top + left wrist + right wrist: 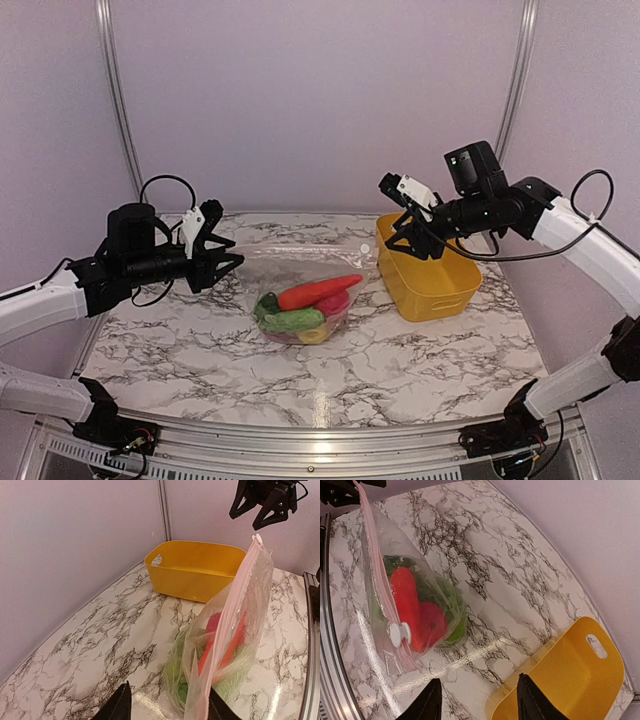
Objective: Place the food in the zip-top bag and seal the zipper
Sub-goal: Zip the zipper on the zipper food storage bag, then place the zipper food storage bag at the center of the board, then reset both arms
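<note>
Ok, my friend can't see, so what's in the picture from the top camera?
A clear zip-top bag of red, green and yellow toy food sits on a marble table. The left gripper and right gripper hang open on either side, with a yellow basket below the right one.

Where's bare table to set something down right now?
Bare marble table across the near strip in front of the zip-top bag, and on its left under the left claw. Crowded back right: bag nearly against the yellow basket.
</note>
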`<state>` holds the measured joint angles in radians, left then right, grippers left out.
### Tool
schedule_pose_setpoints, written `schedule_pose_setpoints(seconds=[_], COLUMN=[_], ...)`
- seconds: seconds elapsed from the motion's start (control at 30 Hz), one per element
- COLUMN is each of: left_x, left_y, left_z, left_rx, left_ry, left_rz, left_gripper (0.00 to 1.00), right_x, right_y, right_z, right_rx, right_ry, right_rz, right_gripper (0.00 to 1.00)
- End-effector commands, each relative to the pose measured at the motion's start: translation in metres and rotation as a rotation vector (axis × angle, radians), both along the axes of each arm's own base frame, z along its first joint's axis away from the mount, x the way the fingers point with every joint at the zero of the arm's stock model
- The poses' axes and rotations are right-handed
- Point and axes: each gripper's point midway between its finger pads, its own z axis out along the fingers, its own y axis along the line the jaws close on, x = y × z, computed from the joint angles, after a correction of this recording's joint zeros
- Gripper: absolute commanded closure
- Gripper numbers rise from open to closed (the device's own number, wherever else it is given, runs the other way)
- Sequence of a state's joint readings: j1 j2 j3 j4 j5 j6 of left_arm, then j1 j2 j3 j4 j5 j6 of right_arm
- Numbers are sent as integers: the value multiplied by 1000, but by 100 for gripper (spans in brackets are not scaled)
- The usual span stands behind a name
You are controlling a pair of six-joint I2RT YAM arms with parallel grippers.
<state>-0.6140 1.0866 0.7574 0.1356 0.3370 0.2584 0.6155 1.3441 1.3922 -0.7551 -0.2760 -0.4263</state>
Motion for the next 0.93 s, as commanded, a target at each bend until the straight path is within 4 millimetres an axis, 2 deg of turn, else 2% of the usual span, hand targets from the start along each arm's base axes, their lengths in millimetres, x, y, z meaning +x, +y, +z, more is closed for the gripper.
schedule_pose_setpoints(seconds=[0.0, 0.07, 0.13, 0.2, 0.27, 0.37, 0.47, 0.53, 0.63, 0.73, 0.9], left_x=[12, 13, 14, 18, 24, 35, 44, 51, 70, 95, 125], left_y=[10, 14, 24, 37, 51, 66, 70, 71, 86, 112, 142], left_z=[7, 19, 26, 33, 40, 45, 58, 72, 81, 80, 76], left_rx=[2, 24, 71, 94, 77, 37, -5, -49, -71, -67, -96], left_ry=[15, -8, -34, -65, -76, -62, -79, -86, -99, -104, -56], left_rz=[93, 106, 142, 208, 271, 348, 402, 422, 555, 747, 964], left_gripper=[45, 33, 26, 20, 14, 9, 5, 2, 1, 1, 1], right_x=[12, 19, 36, 57, 83, 104, 114, 118, 122, 123, 126], right_y=[7, 7, -4, -29, -67, -114, -148, -160, -177, -187, -187], right_z=[44, 54, 61, 69, 82, 95, 89, 82, 72, 69, 69], right_rx=[92, 108, 110, 132, 169, 275, 311, 299, 286, 278, 303], right_ry=[-43, -64, -99, -136, -206, -232, -245, -237, -220, -239, -281], right_rz=[-30, -60, -167, -307, -510, -696, -903, -991, -1119, -1183, -1178], right_gripper=[46, 40, 29, 16, 2, 2, 1, 1, 1, 2, 1])
